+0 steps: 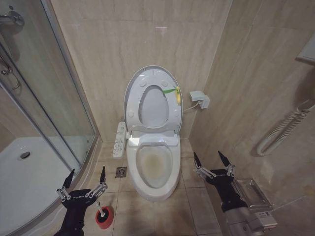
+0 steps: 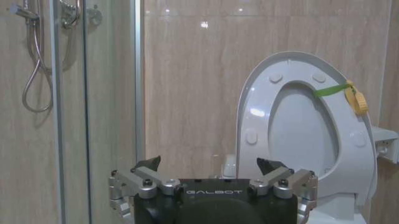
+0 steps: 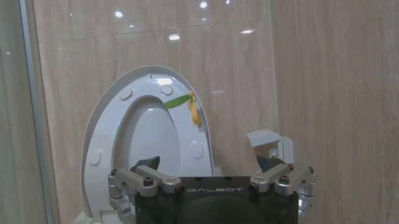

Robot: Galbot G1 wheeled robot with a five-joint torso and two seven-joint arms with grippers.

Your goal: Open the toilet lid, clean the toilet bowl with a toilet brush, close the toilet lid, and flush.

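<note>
Since the toilet lid (image 1: pixel 151 78) stands upright against the tiled wall, with the seat ring (image 1: pixel 153 105) raised against it and its green-yellow tag (image 1: pixel 174 92) hanging at the ring's edge, the first step of the task looks done. Below them the toilet bowl (image 1: pixel 155 167) lies open to the room, its inside stained yellowish-brown, so I judge the scrubbing not yet done.

The toilet brush (image 1: pixel 102 212) sits in its small red cup holder (image 1: pixel 104 219) on the floor, between the bowl and the shower tray (image 1: pixel 29 182); no pincer touches it. Just beside it, slightly above, the left pincer (image 1: pixel 84 179) hovers with its fingers spread wide and nothing between them. On the other side of the bowl the right pincer (image 1: pixel 212 160) hangs near the wall, also wide and holding nothing.

What is left, by my reading: take up the brush, work it around the stained bowl, put it back in the holder, lower the seat ring and lid, then flush. A control panel (image 1: pixel 119 139) is mounted at the bowl's side toward the shower; whether it carries the flush button I cannot tell.
</note>
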